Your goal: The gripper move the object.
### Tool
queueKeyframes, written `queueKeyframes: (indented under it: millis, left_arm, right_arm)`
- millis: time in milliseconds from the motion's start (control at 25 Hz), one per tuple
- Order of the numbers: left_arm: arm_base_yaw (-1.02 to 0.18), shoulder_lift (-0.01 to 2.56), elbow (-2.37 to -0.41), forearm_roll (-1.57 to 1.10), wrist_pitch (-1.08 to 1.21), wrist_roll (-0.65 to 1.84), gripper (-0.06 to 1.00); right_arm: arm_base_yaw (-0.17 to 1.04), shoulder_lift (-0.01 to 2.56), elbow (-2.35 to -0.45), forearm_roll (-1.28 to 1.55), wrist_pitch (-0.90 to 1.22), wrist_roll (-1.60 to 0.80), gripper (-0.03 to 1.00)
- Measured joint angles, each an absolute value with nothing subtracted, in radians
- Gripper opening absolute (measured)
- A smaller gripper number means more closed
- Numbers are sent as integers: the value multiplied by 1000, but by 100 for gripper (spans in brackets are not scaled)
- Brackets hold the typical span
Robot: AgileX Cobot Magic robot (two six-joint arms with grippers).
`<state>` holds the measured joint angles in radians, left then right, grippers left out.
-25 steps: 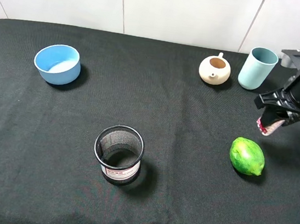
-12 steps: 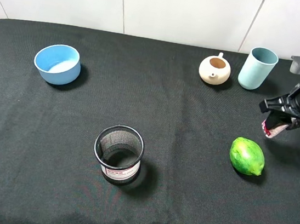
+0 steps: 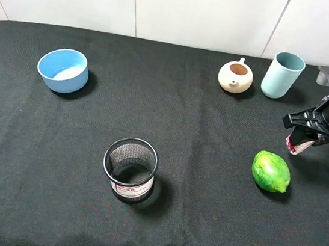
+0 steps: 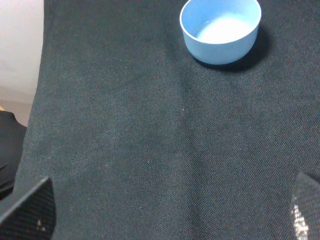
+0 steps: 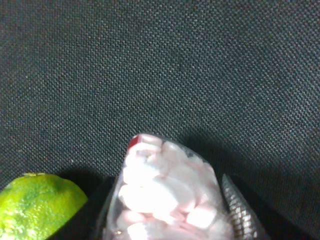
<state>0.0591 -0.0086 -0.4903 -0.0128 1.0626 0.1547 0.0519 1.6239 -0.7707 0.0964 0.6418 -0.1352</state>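
Observation:
The object, a small clear plastic bag of pink-and-white sweets (image 3: 295, 146), hangs in my right gripper (image 3: 301, 140) near the table's right edge, just above the black cloth and up-right of a green lime (image 3: 271, 171). In the right wrist view the bag (image 5: 165, 185) sits between the gripper's (image 5: 170, 217) fingers (image 5: 239, 212), which are shut on it. The lime (image 5: 35, 205) shows beside it. My left gripper (image 4: 167, 215) is open and empty, with only its two fingertips (image 4: 30, 210) showing over bare cloth.
A cream teapot (image 3: 235, 76) and a teal cup (image 3: 282, 75) stand at the back right. A blue bowl (image 3: 63, 70) (image 4: 220, 30) is at the back left. A black mesh holder (image 3: 130, 169) stands front centre. The cloth's edge (image 4: 37, 75) runs along the left.
My right gripper has shifted a little to the right and slightly lower, with the bag still in it. Nothing else has moved.

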Motion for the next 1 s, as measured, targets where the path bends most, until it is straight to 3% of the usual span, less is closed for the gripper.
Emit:
queueKeyframes:
  millis: [1000]
  left_arm:
    - [59, -9, -490, -13, 1063, 155, 99]
  right_arm:
    - [52, 1686, -771, 90, 615, -135, 32]
